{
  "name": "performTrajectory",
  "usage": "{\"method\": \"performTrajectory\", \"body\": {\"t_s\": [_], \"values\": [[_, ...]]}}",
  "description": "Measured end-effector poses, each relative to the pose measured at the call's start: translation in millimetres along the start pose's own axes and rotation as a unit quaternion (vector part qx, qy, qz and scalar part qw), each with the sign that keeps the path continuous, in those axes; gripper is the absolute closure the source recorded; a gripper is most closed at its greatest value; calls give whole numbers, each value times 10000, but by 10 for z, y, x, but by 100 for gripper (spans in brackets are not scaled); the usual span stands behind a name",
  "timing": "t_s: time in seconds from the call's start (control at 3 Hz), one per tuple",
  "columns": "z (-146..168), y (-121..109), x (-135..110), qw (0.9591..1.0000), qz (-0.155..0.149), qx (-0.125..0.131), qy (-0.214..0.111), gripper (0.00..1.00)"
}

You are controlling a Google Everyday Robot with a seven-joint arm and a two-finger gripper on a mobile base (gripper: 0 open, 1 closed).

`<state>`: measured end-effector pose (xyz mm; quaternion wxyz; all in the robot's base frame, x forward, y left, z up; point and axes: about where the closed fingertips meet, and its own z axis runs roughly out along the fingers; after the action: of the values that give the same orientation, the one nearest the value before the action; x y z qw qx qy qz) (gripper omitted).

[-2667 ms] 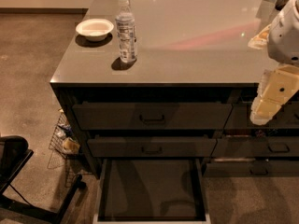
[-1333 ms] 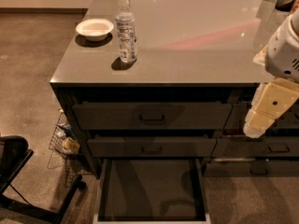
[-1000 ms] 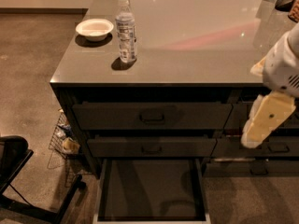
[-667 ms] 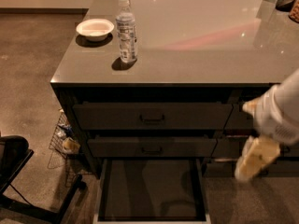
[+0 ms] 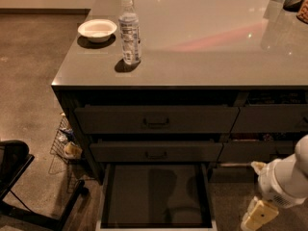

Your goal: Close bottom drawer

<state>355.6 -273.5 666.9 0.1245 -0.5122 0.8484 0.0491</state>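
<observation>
The bottom drawer (image 5: 155, 196) stands pulled far out from the wide stack. Its flat dark floor and pale side rails show, and it looks empty. Above it are two shut wide drawer fronts (image 5: 155, 120) with black pull handles. My gripper (image 5: 258, 215) is low at the right, cream-coloured on a white arm, beside the open drawer's front right corner and apart from it.
On the grey countertop (image 5: 211, 47) stand a water bottle (image 5: 129, 31) and a white bowl (image 5: 97, 30) near the left edge. A wire basket (image 5: 65, 143) sits on the floor left of the cabinet. A black chair base (image 5: 24, 186) is at the lower left. Similarly wide drawers (image 5: 269, 119) are at the right.
My arm has dropped from beside the countertop's right edge to floor level at the right of the open drawer. The drawer has not moved.
</observation>
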Motion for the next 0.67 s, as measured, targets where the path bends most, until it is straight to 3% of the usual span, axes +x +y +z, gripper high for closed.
{"method": "performTrajectory", "body": {"t_s": [0.33, 0.67], "values": [[659, 24, 278, 9997, 209, -114, 23, 0], [663, 23, 277, 9997, 210, -115, 19, 0]]}}
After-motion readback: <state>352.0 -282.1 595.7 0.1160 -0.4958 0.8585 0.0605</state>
